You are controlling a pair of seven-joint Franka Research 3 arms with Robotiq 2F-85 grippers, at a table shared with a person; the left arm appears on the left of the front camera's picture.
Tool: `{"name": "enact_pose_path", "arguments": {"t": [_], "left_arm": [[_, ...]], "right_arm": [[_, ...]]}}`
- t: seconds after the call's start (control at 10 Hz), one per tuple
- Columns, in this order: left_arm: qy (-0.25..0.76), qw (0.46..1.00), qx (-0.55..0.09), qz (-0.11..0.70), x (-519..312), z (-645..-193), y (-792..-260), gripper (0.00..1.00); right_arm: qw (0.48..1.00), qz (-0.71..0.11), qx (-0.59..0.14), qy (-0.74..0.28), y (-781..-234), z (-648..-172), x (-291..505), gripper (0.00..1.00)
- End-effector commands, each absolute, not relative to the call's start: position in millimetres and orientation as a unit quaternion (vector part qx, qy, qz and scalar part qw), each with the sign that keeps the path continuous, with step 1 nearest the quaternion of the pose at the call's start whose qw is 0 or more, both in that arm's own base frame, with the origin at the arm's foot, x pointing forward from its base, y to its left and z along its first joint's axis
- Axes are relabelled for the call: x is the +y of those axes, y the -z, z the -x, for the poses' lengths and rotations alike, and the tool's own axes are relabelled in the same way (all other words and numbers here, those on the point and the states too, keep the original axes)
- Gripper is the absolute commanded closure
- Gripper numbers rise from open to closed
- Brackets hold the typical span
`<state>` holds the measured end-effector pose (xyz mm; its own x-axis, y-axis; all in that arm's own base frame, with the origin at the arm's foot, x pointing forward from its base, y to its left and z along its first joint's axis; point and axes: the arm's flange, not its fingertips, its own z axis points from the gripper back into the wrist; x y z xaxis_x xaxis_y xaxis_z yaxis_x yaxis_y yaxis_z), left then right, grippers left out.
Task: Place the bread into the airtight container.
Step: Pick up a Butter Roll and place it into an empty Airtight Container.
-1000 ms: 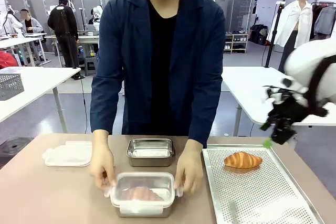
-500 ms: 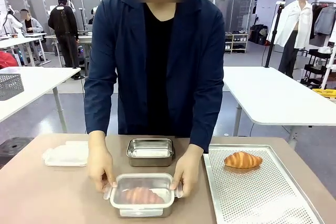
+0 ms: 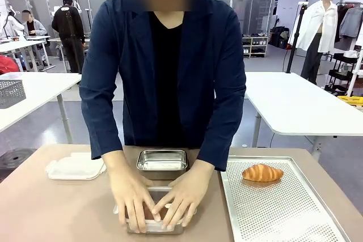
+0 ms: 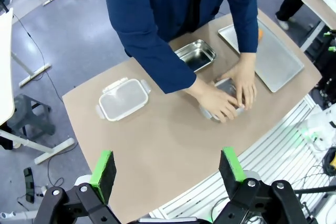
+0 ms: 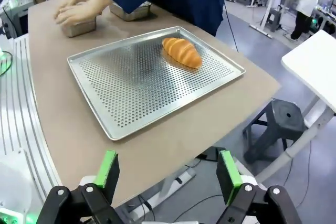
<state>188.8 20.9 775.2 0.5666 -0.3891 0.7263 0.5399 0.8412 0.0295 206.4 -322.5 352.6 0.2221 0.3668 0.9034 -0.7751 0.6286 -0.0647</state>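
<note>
Lid closure is judged to be the step in hand. The airtight container stands on the tabletop near the robot's edge. It is covered by the person's right hand and the person's left hand, both laid flat on its lid. A brown patch between the fingers is taken to be the bread, already inside.

Pressure should be applied evenly over the lid. Each side clip should be checked for a full latch, since a tilted lid is likely to leave one edge unsealed.

The left claw is released, jaws wide apart, high above the tabletop and well apart from the container. The right claw is likewise released, beyond the tabletop's edge near the perforated tray, on which a croissant lies alone. Both claws are best held clear until the hands are withdrawn.

An empty steel container stands just behind the airtight one. A white clip lid lies well to its left.
</note>
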Motion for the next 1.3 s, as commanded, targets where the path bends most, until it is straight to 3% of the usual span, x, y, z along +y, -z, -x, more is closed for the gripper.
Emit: {"name": "enact_pose_path", "arguments": {"t": [0.0,1.2], "left_arm": [[0.265,0.878,-0.385,0.098,20.2,-189.8,-776.5,0.00],[0.265,0.878,-0.385,0.098,20.2,-189.8,-776.5,0.00]], "right_arm": [[0.752,-0.200,-0.501,-0.378,-365.0,-202.9,-321.5,0.06],[0.752,-0.200,-0.501,-0.378,-365.0,-202.9,-321.5,0.06]]}}
